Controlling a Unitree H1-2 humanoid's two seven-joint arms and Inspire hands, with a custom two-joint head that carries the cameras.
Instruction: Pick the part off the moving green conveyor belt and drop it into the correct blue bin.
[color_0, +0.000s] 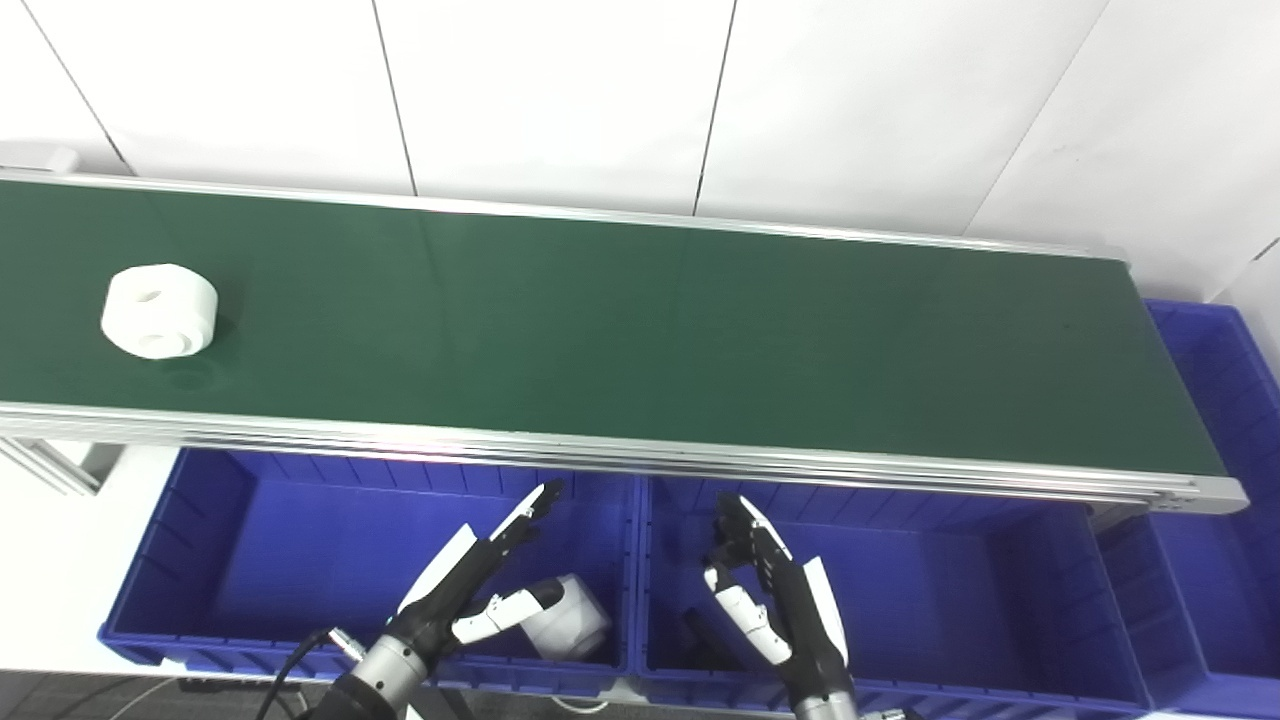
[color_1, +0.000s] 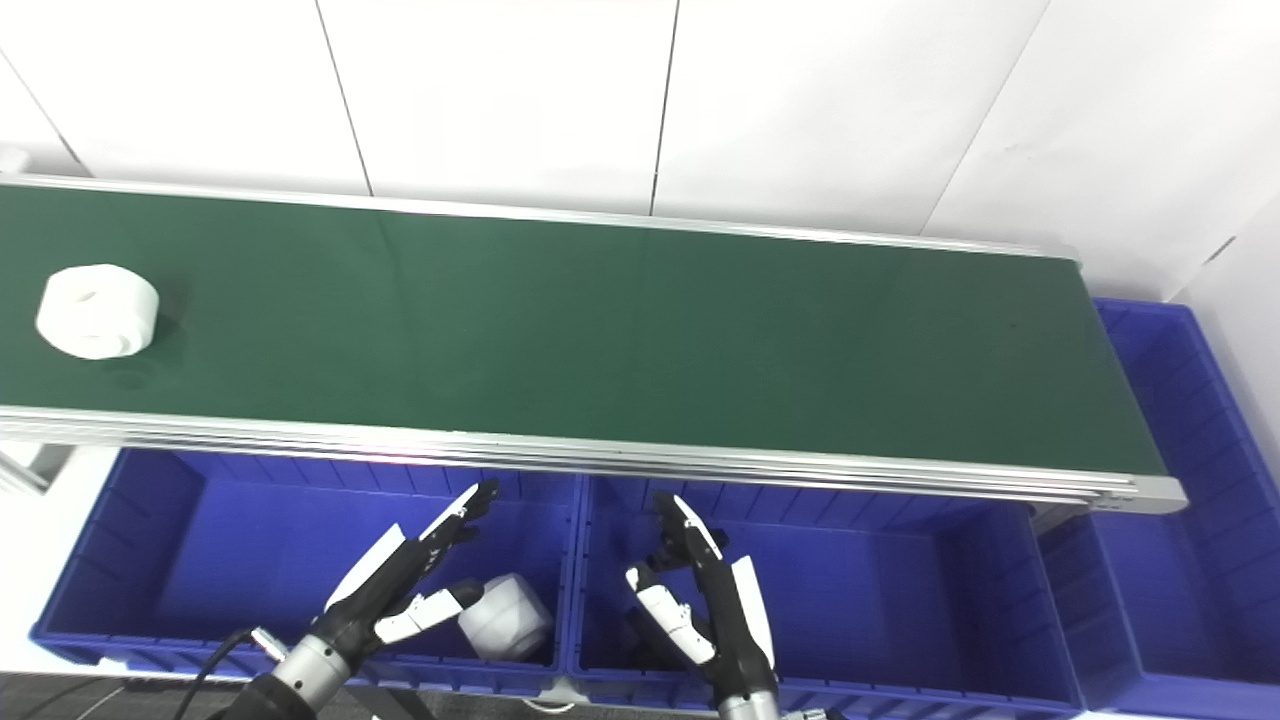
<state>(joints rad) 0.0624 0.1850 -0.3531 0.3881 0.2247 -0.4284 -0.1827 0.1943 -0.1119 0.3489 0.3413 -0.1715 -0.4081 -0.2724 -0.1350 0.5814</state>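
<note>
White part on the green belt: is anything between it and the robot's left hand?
Only the belt's silver front rail. The white part sits alone at the belt's far left, and the left hand hovers open over the left blue bin, below that rail.

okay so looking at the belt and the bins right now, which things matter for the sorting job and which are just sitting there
Part of the job:
white part on the green conveyor belt
left blue bin, already holding a white part
middle blue bin
left hand and right hand, both open

Just there:
right blue bin at the belt's end
white wall panels
</note>
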